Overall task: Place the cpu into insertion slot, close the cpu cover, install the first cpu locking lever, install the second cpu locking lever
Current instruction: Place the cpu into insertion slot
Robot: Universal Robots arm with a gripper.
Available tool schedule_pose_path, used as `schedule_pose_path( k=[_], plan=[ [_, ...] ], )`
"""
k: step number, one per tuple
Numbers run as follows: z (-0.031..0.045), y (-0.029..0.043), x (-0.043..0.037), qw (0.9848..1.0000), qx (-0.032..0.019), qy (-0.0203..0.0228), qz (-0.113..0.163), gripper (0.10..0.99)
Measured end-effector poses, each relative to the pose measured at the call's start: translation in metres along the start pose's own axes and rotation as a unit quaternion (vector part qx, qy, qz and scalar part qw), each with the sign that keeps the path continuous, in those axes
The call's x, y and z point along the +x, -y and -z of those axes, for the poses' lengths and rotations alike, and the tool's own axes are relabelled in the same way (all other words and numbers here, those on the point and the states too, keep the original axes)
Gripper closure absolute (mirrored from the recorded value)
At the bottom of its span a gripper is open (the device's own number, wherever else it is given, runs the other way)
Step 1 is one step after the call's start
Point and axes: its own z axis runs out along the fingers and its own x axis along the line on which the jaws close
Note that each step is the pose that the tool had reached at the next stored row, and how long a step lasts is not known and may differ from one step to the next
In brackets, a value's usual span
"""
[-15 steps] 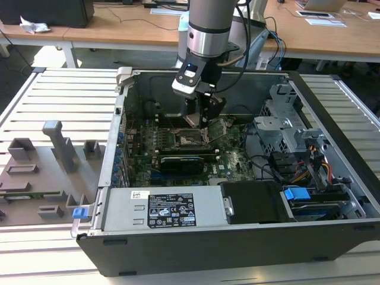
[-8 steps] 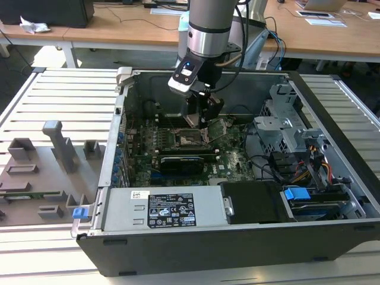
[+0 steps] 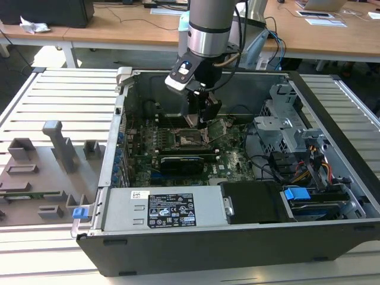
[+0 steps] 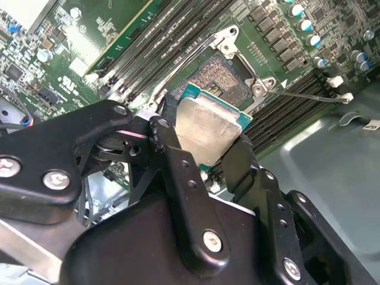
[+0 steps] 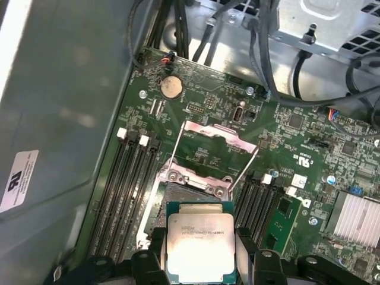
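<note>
Pincer: the pincer is closed to the width of the chip and grips it by two opposite edges, silvery lid facing up!
Where the chip is: between the fingertips, held in the air with nothing touching it from below.
Socket: the socket sits open just beyond and beneath the pincer's tips, with its pin field bare.
Cover: the cover is flipped back on its hinge, farther out from the pincer than the socket and clear of the way down.
Levers: one lever stands out from the socket's end opposite the cover, over the memory slots.
Step in hand: seating the chip, by the look of it; it is over the socket's near edge, not yet square above it.
Doing it well: I'd keep the chip flat, line its corners and notches up with the frame, and bring it straight down, since sliding it sideways could bend the pins.
Watch out: the memory slots flank the pincer closely, so the fingers have little room to open.
</note>
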Motion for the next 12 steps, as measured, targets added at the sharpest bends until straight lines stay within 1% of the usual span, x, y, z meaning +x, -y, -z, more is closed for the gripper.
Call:
schedule_pose_path(
  k=[3,5,7,12],
  plan=[
    [0.0000,-0.0004,-0.0001,0.9997,0.0010,0.0015,-0.025,0.541],
    [0.0000,-0.0005,-0.0002,0.9992,0.0014,0.0021,-0.040,0.541],
    [0.0000,-0.0005,-0.0002,0.9989,0.0016,0.0023,-0.048,0.541],
    [0.0000,-0.0006,-0.0002,0.9971,0.0025,0.0032,-0.076,0.541]
  ],
)
